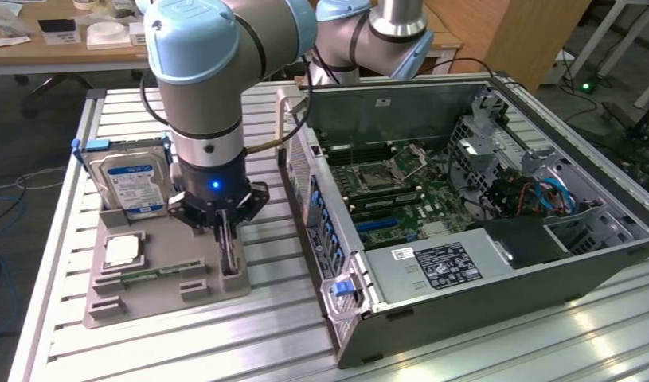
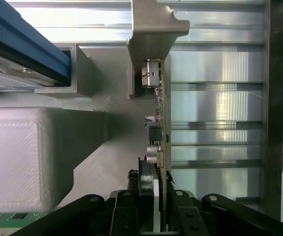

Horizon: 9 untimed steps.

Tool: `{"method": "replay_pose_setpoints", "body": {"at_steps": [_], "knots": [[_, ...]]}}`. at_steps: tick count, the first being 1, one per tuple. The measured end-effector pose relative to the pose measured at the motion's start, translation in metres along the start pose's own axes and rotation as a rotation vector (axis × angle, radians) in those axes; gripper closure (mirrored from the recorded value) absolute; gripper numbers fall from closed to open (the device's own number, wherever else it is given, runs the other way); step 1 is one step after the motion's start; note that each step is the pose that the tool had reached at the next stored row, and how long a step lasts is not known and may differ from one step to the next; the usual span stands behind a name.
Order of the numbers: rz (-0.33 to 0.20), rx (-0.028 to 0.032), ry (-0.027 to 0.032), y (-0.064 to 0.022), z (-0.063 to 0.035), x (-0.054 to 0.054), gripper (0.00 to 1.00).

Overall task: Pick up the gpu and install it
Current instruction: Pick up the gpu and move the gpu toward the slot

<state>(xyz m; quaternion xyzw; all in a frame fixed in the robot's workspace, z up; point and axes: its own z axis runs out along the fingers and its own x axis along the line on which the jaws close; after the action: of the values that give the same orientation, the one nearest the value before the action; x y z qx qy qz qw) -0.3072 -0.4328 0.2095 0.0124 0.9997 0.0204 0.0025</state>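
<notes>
- A robot arm reaches straight down over a grey tray [image 1: 123, 306] that sits on a slatted metal table [image 1: 197, 346].
- The gpu [image 1: 232, 263] stands on its long edge in slots along the side of the tray nearest the case. Held upright like this, its two flat faces are free for a grasp from above.
- The gripper [image 1: 228, 239] is set down over the top edge of the gpu, one finger on each side.
- In the wrist view the gpu [image 2: 164, 123] runs away from the camera as a thin line, chips and a small silver can on one face. The gripper [image 2: 154, 216] straddles it, and its black fingers [image 2: 131, 211] look drawn together against the two faces, so I judge it clamped on the card.
- The gpu looks to be seated in the tray, not lifted. Its bent metal bracket [image 2: 153, 29] sits at the far end, beside a grey post of the tray.
- A hard drive [image 1: 133, 179] with a blue label stands upright at the back of the tray, apart from the gripper.
- On the exterior view's right, a computer case [image 1: 463, 298] lies on its side with the panel off, so the motherboard [image 1: 409, 207] faces up and is open to reach from above.
</notes>
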Motion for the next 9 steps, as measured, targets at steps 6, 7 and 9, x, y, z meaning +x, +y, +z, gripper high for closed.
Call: {"method": "replay_pose_setpoints", "body": {"at_steps": [6, 7, 9], "knots": [[0.000, -0.0001, 0.0000, 0.0004, -0.0098, 0.000, 0.72], [0.000, 0.0000, 0.0001, 0.0005, -0.0116, 0.000, 0.72], [0.000, 0.0000, 0.0000, 0.0006, -0.0152, 0.000, 0.72]]}}
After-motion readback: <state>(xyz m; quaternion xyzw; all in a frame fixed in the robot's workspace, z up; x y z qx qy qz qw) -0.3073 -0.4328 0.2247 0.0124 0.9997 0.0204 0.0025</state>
